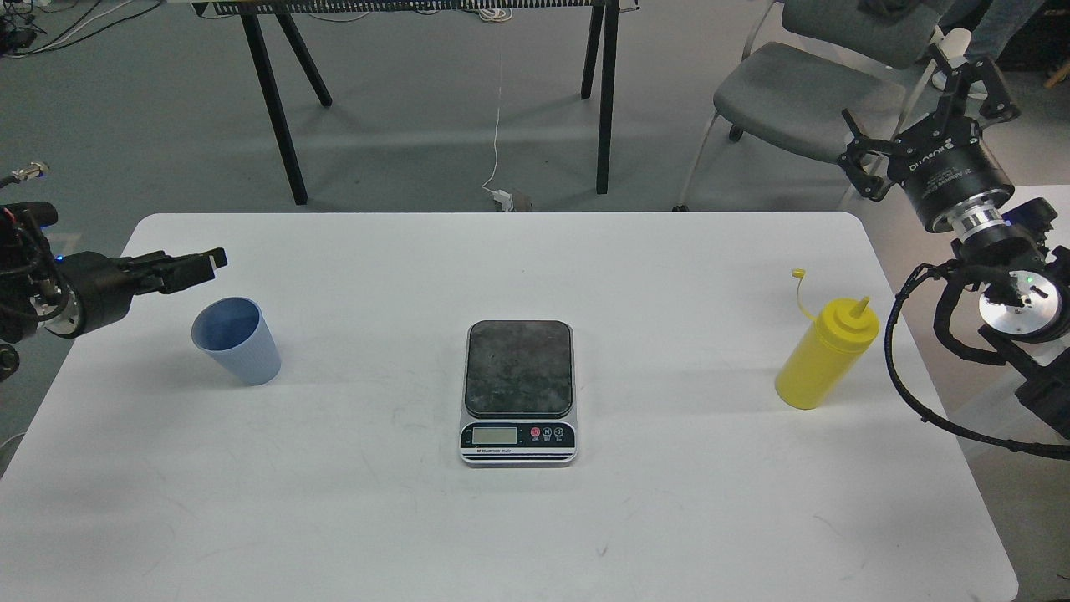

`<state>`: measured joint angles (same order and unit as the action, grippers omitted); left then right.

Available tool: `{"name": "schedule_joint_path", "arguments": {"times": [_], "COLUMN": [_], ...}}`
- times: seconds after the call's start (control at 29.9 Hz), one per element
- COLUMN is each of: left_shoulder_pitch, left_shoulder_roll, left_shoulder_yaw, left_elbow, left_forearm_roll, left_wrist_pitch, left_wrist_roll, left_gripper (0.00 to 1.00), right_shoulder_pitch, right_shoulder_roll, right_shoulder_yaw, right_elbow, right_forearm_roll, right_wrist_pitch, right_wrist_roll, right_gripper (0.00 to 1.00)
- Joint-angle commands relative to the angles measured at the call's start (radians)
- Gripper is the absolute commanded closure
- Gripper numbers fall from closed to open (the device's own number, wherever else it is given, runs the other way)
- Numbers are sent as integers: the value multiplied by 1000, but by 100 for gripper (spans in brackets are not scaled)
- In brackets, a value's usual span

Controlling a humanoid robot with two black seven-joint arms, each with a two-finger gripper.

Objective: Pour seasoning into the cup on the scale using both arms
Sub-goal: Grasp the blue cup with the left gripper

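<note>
At the centre of a white table [501, 535] sits a flat kitchen scale [519, 391], its dark mottled plate bare, with a silver front strip, a small display and buttons facing the viewer. Well to the left of the scale stands a light-blue ribbed cup [236, 340], upright, wider at the rim, with nothing visible inside. Well to the right stands the yellow seasoning bottle [826, 354], upright, its pointed nozzle uncovered and its small cap hanging off on a tether to the upper left.

From the left edge a black arm reaches in, and the left gripper [196, 265] hovers just above and behind the cup without touching it; its fingers are seen end-on, so I cannot tell whether they are released or clenched. From the right edge the other arm rises beyond the table corner, and the right gripper [924, 109] is held high, well apart from the bottle, its claw fingers spread wide and grasping nothing. Behind the table are grey floor, black table legs [280, 109] and a grey chair [794, 92].
</note>
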<state>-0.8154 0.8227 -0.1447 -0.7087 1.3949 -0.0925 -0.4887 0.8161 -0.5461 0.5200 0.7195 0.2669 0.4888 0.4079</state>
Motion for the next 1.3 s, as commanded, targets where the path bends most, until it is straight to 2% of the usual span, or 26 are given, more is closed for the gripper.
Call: {"name": "schedule_joint_path", "arguments": {"times": [0.0,0.3,0.84,0.9,1.0,1.1,1.14,1.17,1.24,1.27], "left_shoulder_pitch": [18,79,97,97,97,99,97,94,81,79], "left_shoulder_roll": [-33,-33,-70,-70,-71,-71,-70,-70,-68,-66], "left_shoulder_yaw": [10,42,43,43,43,45,60,83,143,160], "left_elbow": [55,63,100,100,106,129,132,132,132,132], "left_forearm_roll": [7,10,12,12,12,15,16,16,13,12], "left_wrist_pitch": [10,37,37,37,37,36,33,31,33,33], "left_wrist_roll": [0,0,0,0,0,0,0,0,0,0], "left_gripper": [3,4,6,12,28,55,69,78,89,90], "right_shoulder_pitch": [0,-2,-2,-2,-3,-3,-3,-3,-3,-3], "right_shoulder_roll": [0,-12,-14,-14,-12,-12,-12,-12,-12,-12], "right_shoulder_yaw": [0,0,-1,-1,-1,-1,-1,-1,-1,-1], "right_elbow": [0,8,8,6,6,6,6,6,6,6], "right_forearm_roll": [0,0,-1,-1,-1,-1,-1,-3,-3,-3], "right_wrist_pitch": [0,0,0,0,0,0,0,0,0,0], "right_wrist_roll": [0,0,0,0,0,0,0,0,0,0], "right_gripper": [1,1,1,1,1,1,1,1,1,1]}}
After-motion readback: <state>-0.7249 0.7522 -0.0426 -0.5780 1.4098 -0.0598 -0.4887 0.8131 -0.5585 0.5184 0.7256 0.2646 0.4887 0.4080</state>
